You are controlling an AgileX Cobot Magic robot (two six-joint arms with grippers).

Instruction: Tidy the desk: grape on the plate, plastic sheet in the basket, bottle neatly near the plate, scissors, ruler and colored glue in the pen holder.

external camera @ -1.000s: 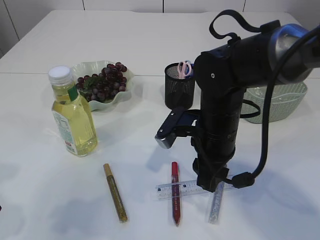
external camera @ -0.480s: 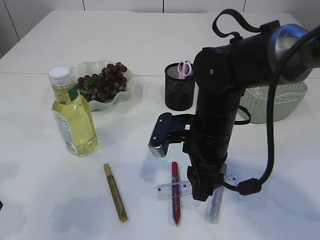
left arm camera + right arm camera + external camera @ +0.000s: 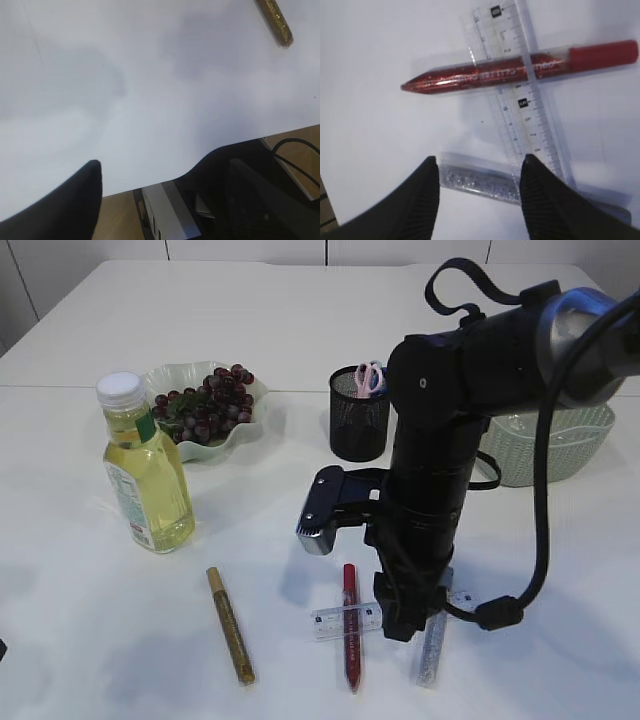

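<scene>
Silver glue tube (image 3: 480, 182) below spread right tool (image 3: 479, 187) fingers, clear ruler (image 3: 520, 95) beside, left tool open.

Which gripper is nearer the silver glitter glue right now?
Right. The right gripper is down over the silver glitter glue, fingers open. The left gripper is off at the table's near edge, with only the gold glue in its view.

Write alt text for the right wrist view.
The right end effector hangs open over a silver glitter glue tube on a white table. Beyond it a clear ruler crosses a red glitter glue tube.
</scene>
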